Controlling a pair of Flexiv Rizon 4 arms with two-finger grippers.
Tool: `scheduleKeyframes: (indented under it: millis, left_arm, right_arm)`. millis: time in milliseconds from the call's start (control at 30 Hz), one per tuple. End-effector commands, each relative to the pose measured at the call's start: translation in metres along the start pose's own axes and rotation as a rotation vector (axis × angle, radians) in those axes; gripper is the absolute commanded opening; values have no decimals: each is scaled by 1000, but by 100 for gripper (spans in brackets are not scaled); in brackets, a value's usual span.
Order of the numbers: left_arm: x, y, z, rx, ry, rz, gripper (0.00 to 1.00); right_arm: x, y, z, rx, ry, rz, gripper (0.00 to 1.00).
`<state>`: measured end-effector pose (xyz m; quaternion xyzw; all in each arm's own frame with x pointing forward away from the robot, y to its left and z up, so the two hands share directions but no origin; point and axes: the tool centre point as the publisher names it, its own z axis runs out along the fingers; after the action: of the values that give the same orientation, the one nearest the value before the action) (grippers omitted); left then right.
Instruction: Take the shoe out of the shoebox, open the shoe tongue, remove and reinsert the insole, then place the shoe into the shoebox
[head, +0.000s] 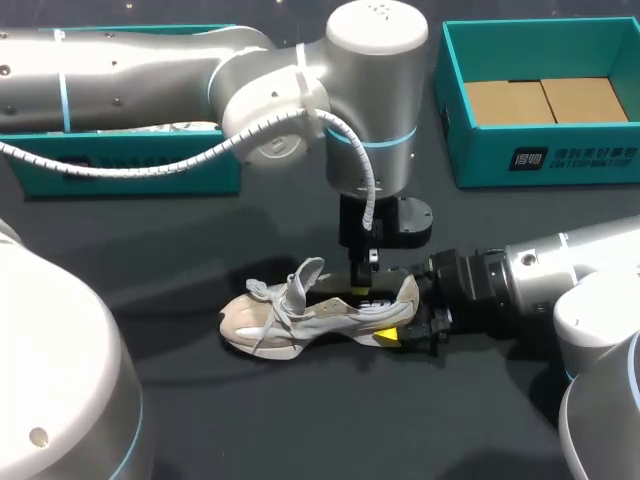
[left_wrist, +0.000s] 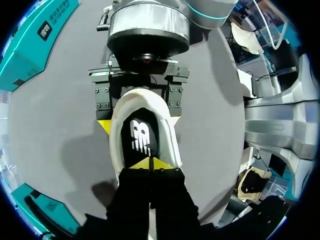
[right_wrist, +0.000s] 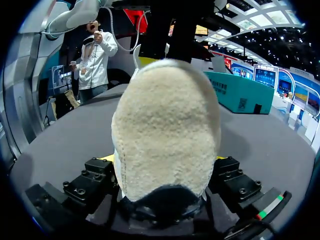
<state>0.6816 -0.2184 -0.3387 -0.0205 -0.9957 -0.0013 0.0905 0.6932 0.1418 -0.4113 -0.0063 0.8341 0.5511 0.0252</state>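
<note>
Shoe (head: 300, 315) sits on the tabletop (head: 200, 400), well apart from the teal shoebox (head: 470, 150), with its heel toward your right arm. Your right end effector (head: 398, 315) is clamped on the heel, one yellow tip on each side. Your left end effector (left_wrist: 150, 163) hangs over the shoe's opening, tips pressed together right at the black insole (left_wrist: 142, 135); can't tell if they pinch it.

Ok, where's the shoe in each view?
Head view: shoe lies mid-table, toe left, heel in the right jaws.
Left wrist view: shoe under the left jaws, black insole showing.
Right wrist view: shoe heel-on, between the right jaws.
Shared landmark: the right jaws clamping the heel.
</note>
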Motion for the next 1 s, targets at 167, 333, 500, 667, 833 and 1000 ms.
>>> scheduleKeyframes:
  millis: [167,333,500,667,833,1000]
  left_arm:
    - [2,10,15,-14,17,29,0]
    - [9,21,19,-17,24,61,0]
    - [13,27,22,-11,47,81,0]
    - [16,36,26,-3,71,106,0]
    - [16,39,31,3,83,119,29]
    - [17,36,41,11,60,117,40]
  right_arm:
    - [1,1,0,5,-1,0,0]
    - [1,1,0,5,-1,0,0]
    - [1,1,0,5,-1,0,0]
    - [1,1,0,5,-1,0,0]
    - [1,1,0,5,-1,0,0]
    - [1,1,0,5,-1,0,0]
